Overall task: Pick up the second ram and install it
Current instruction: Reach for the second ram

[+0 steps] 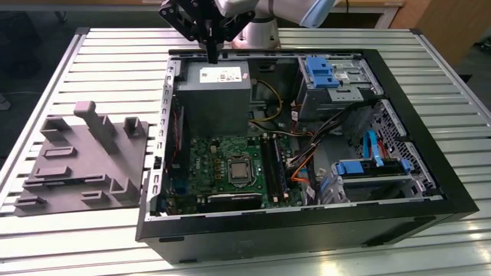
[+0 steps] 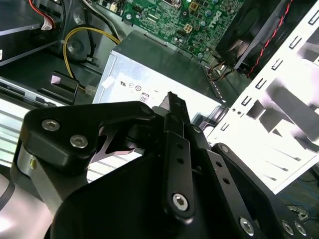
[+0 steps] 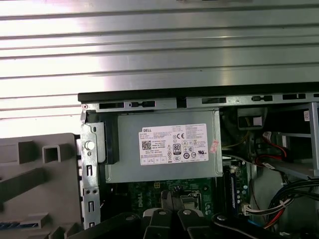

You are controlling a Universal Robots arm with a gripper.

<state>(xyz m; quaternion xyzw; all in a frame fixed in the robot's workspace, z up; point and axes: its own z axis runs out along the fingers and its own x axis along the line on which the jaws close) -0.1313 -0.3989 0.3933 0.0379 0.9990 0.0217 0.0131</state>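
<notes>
The gripper (image 1: 211,60), 2 fingers pressed together, hangs above the power supply (image 1: 215,100); the likely second ram (image 3: 10,225) lies on the grey fixture (image 1: 77,172), toward the exterior view's left and nearer.

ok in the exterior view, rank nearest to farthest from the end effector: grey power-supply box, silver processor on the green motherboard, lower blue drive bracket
From the end effector:
1. Grey metal power-supply box, just beneath it.
2. Silver square processor, on the green motherboard, mid-case.
3. Lower blue plastic drive bracket, at the exterior view's right.
</notes>
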